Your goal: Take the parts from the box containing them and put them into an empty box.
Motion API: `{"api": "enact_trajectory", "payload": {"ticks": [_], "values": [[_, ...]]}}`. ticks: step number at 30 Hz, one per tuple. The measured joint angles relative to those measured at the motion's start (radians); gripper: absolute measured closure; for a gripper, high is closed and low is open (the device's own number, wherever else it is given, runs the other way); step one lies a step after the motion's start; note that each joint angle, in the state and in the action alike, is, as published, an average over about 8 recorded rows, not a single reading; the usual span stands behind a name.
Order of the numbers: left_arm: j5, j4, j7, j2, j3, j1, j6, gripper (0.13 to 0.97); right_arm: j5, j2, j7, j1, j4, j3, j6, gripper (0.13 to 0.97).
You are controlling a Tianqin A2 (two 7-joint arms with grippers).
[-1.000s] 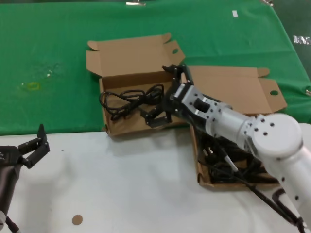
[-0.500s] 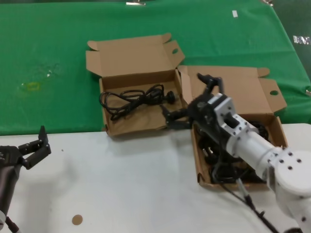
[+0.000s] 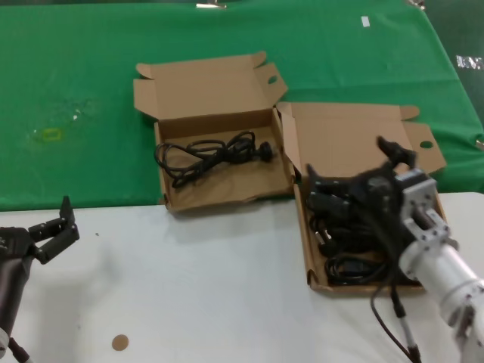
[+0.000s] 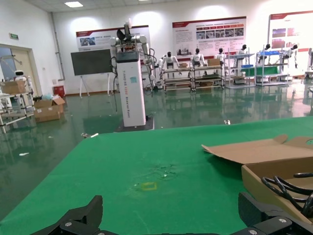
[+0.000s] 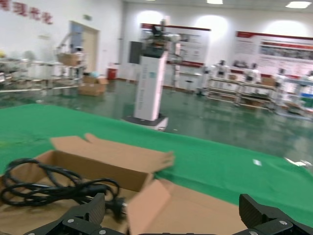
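right pincer (image 3: 355,181) spread wide, empty, over larger box (image 3: 363,136) | risk: tangled cords (image 3: 352,253) snag, dragging extras | left pincer (image 3: 53,227) open, parked above worktop (image 3: 212,302)

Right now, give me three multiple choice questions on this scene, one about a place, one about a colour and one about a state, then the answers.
1. Where is the right gripper?
A. over the smaller box
B. over the larger box
C. over the white table

2. What colour is the cloth under the boxes?
A. green
B. red
C. grey

3. How is the right gripper?
A. shut on a cord
B. open, holding nothing
C. out of view

Answers: 1 B, it hangs above the heap of cords there. 2 A, the head view shows green. 3 B, its fingers are spread with nothing between them.

The left gripper waits open over the white table.
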Motion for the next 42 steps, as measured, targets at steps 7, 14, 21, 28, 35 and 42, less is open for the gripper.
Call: {"api": "enact_trajectory", "payload": {"ticks": [7,14,21,28,35,42], "values": [[0.0,0.0,0.0,0.0,0.0,0.0,0.0,0.132,0.043,0.007,0.024,-0.088,0.068,0.045,0.064,0.129],[0.0,0.0,0.0,0.0,0.0,0.0,0.0,0.132,0.049,0.008,0.028,-0.102,0.078,0.052,0.074,0.129],[0.0,0.0,0.0,0.0,0.0,0.0,0.0,0.132,0.049,0.008,0.028,-0.102,0.079,0.052,0.074,0.129],[0.0,0.0,0.0,0.0,0.0,0.0,0.0,0.132,0.049,0.008,0.028,-0.102,0.079,0.052,0.074,0.129],[0.0,0.0,0.0,0.0,0.0,0.0,0.0,0.132,0.049,0.008,0.028,-0.102,0.079,0.052,0.074,0.129],[0.0,0.0,0.0,0.0,0.0,0.0,0.0,0.132,0.049,0.008,0.028,-0.102,0.079,0.052,0.074,0.129]]}}
